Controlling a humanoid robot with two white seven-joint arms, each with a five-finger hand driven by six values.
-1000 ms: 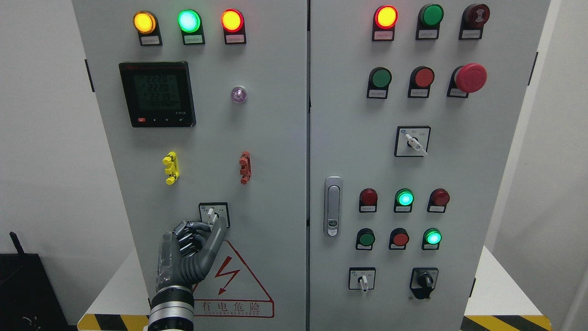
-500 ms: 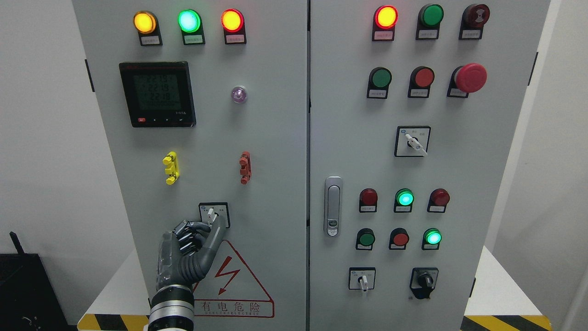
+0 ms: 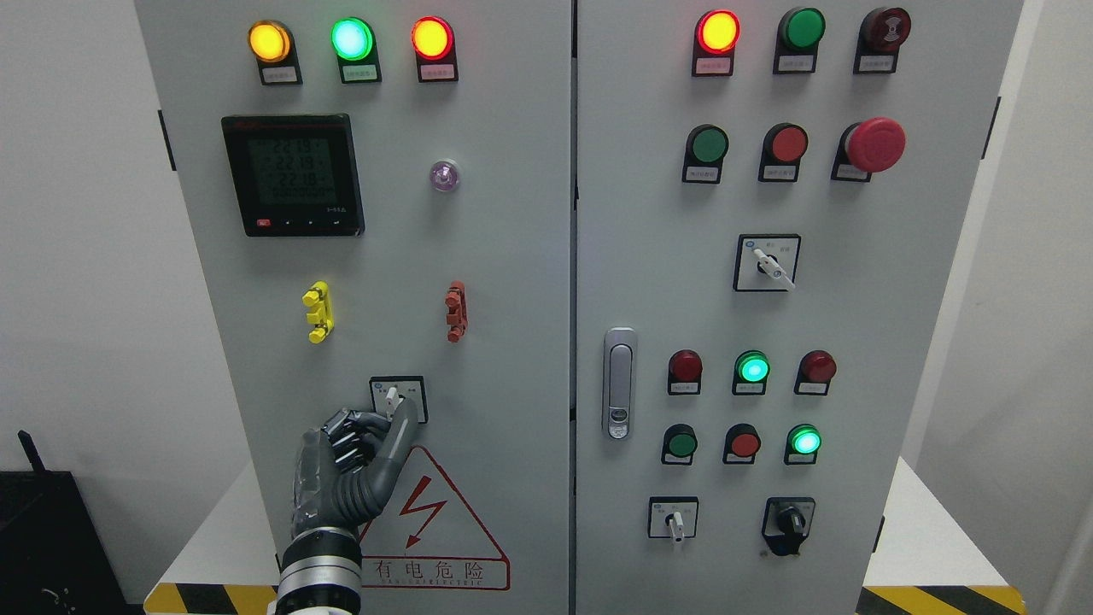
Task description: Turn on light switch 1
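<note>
Light switch 1 (image 3: 393,395) is a small white lever on a black-framed plate, low on the cabinet's left door (image 3: 512,256); the lever points straight up. My left hand (image 3: 394,417) reaches up from the bottom edge to just under the plate. Its thumb (image 3: 405,420) lies against the lever's right side, and the curled fingers (image 3: 350,436) close in from the lower left, pinching the lever's lower end. That end is hidden behind the fingers. My right hand does not show.
Yellow (image 3: 317,312) and red (image 3: 456,311) clips sit above the switch, and a digital meter (image 3: 293,175) higher up. A red hazard triangle (image 3: 435,530) lies below. The right door carries a handle (image 3: 619,383), lamps, push buttons, a red mushroom button (image 3: 874,144) and more selector switches (image 3: 767,263).
The thumb has slid slightly left, closer to the lever. The lever still points straight up, and the meter's digits have changed.
</note>
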